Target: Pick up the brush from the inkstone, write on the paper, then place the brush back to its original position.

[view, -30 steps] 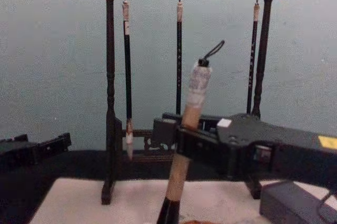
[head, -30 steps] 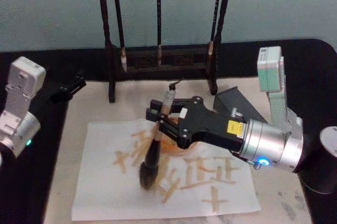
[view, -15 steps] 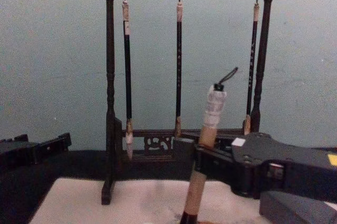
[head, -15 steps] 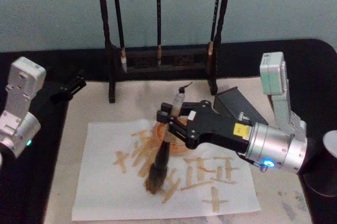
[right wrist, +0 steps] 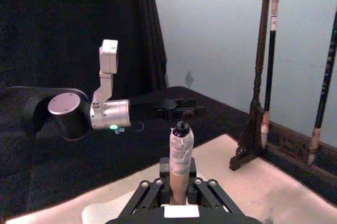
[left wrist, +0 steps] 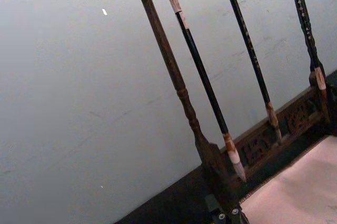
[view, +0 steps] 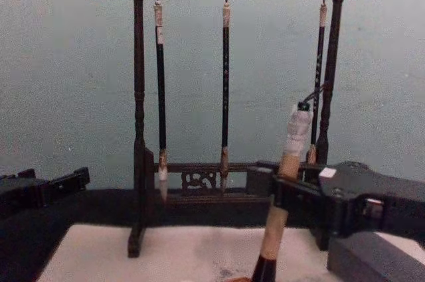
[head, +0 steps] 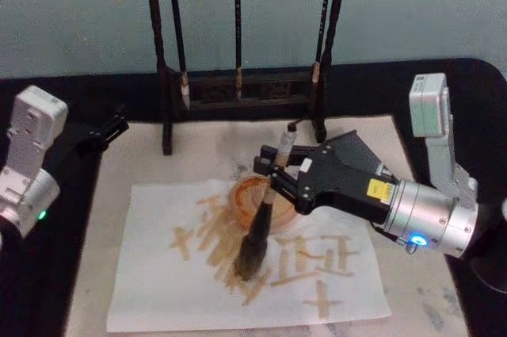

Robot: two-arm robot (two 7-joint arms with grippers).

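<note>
Your right gripper has its fingers clamped on the brush handle; the tilted bristles touch the paper. Your left gripper sits parked over the counter's left side.

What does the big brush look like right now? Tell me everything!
The big brush has a tan handle wrapped whitish at the top, with a dark cord loop, then a black lower part and a bushy brown-grey tip. It looks like wood and hair. It leans, with its top tilted away from the robot and to its right. The right gripper has its fingers shut on the tan handle. The tip rests on the paper, among brownish strokes.
</note>
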